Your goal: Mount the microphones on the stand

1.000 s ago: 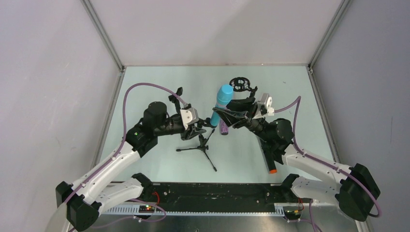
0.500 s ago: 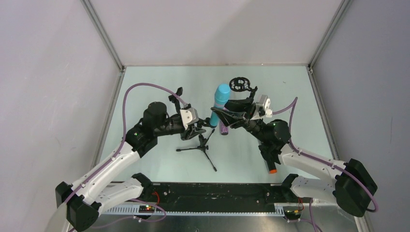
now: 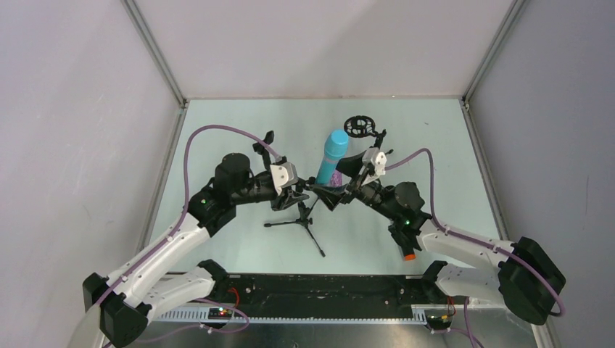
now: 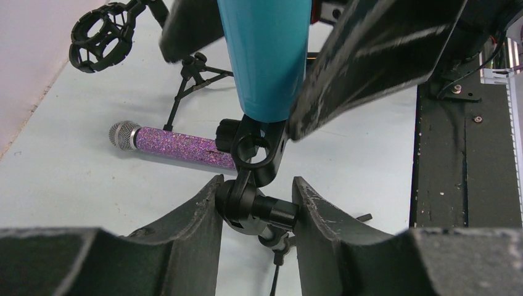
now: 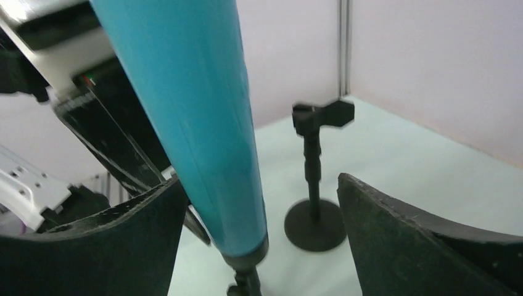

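Light-blue handheld microphone (image 3: 333, 152) stands tail-down in the clip of the black tripod stand (image 3: 304, 220), whose swivel joint the left gripper (image 4: 256, 200) pinches to steady it, while the right gripper (image 3: 339, 191) sits spread around the barrel, seemingly leaving the clip to carry it.

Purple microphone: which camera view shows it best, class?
Left wrist view: the purple microphone lies on the table, silver head clear. Top view shows only a sliver beside the blue microphone; right wrist view shows none.
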{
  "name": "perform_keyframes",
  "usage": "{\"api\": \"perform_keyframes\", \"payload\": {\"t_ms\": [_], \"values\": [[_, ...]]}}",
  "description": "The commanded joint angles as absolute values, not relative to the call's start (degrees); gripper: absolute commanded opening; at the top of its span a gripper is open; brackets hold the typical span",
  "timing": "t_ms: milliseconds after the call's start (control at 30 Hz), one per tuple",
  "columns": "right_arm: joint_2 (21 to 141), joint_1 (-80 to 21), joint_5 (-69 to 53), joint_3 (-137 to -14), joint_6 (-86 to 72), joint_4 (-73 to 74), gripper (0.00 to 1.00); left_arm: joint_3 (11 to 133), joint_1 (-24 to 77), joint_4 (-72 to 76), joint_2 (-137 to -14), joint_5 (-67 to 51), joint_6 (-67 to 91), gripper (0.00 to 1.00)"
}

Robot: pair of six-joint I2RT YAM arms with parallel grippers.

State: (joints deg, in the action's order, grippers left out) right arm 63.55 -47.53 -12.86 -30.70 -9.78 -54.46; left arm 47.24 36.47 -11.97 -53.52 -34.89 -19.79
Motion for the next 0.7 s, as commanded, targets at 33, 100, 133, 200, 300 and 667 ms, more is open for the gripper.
{"api": "perform_keyframes", "payload": {"t_ms": [33, 100, 133, 200, 300, 667], "values": [[59.67, -47.54, -12.06, -30.85, -9.34, -47.38, 0.99, 47.42, 36.63, -9.54, -52.12, -35.48, -21.36, 0.04], [57.95, -47.43, -11.78, -30.85, -8.95, -44.7, 0.99, 47.5, 36.61, -9.56, -52.16, -35.46, -21.32, 0.04], [56.94, -47.43, -11.76, -30.85, -8.82, -43.93, 0.99, 47.47, 36.63, -9.53, -52.11, -35.36, -21.34, 0.04], [55.79, -47.25, -12.75, -30.85, -8.17, -41.66, 0.99, 47.36, 36.58, -9.54, -51.96, -35.12, -21.43, 0.04], [54.38, -46.76, -17.1, -30.85, -5.45, -37.73, 0.99, 47.37, 36.59, -9.54, -52.03, -35.38, -21.56, 0.04], [55.08, -44.68, -33.74, -30.85, -0.28, -35.31, 0.94, 47.37, 36.64, -9.53, -51.3, -35.75, -21.74, 0.04]]}}
